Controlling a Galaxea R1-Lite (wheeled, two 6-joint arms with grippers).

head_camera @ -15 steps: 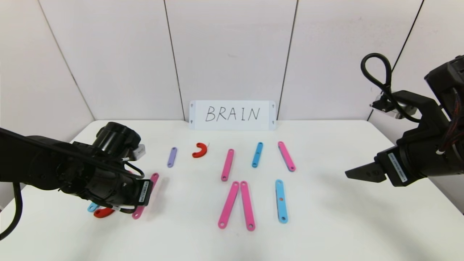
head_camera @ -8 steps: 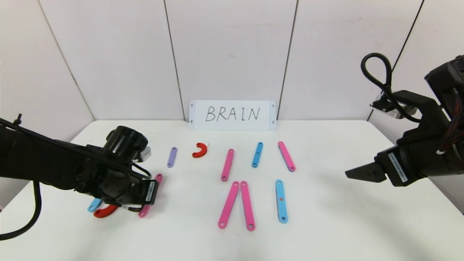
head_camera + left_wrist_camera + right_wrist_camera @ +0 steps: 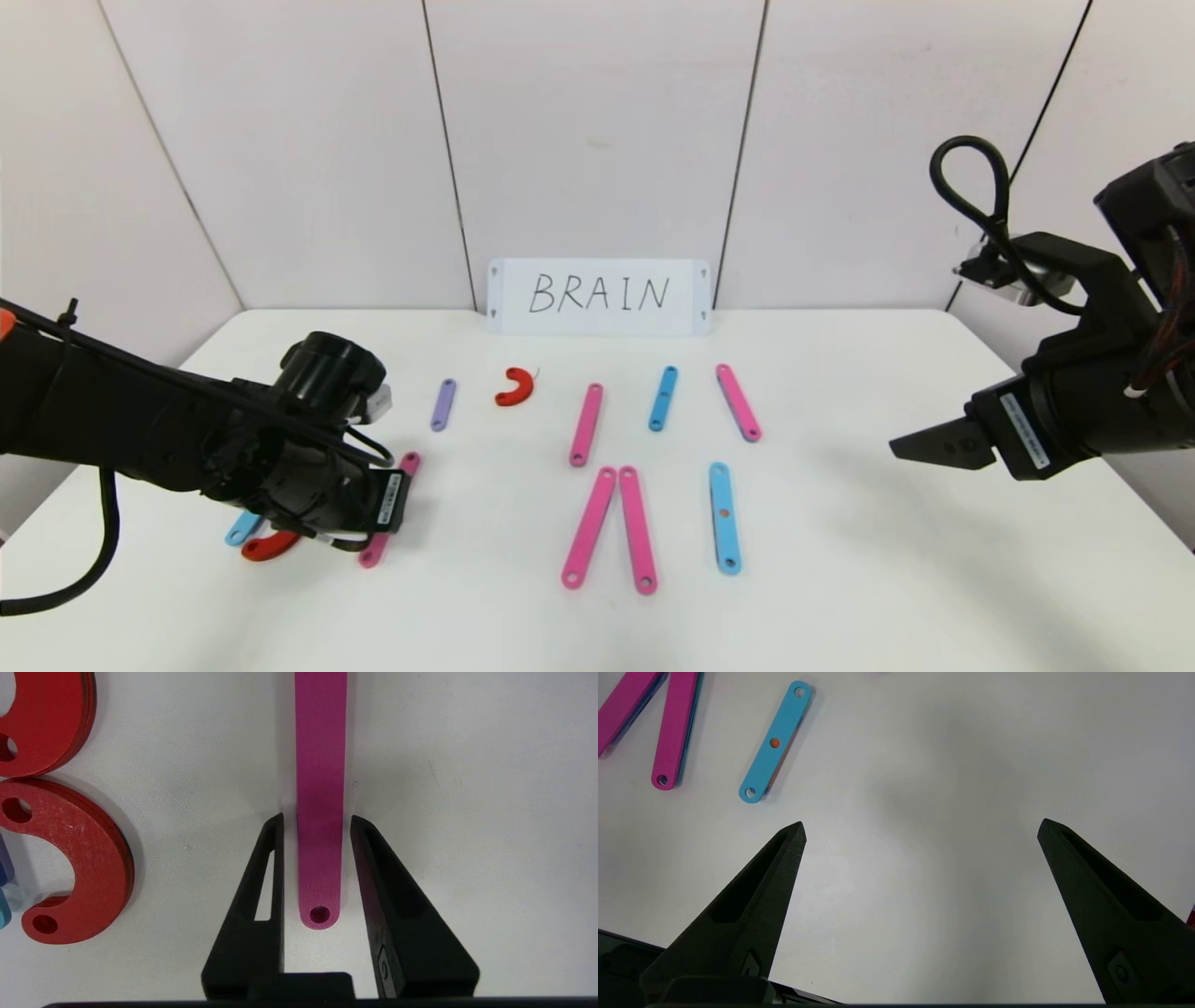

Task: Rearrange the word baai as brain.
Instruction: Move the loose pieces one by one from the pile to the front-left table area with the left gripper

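The letter pieces lie flat on the white table (image 3: 868,579). My left gripper (image 3: 316,819) is low at the front left, its fingers narrowly open either side of a pink strip's (image 3: 321,788) end, with small gaps on both sides. That strip (image 3: 408,462) pokes out from under my left wrist (image 3: 317,467). Two red C curves (image 3: 79,858) (image 3: 51,723) lie beside it; one shows in the head view (image 3: 269,546) next to a blue strip end (image 3: 241,530). My right gripper (image 3: 901,450) hangs wide open and empty above the table's right side, as the right wrist view (image 3: 920,826) also shows.
Farther out lie a purple strip (image 3: 443,404), a red curve (image 3: 514,386), pink strips (image 3: 586,425) (image 3: 738,402), a blue strip (image 3: 663,399), a pink pair (image 3: 589,527) (image 3: 638,529) and a blue strip (image 3: 724,517). The white BRAIN card (image 3: 598,296) leans on the back wall.
My left arm has come down and a little to the right, and the pink strip between its fingers has shifted right with it. The right arm has not moved.
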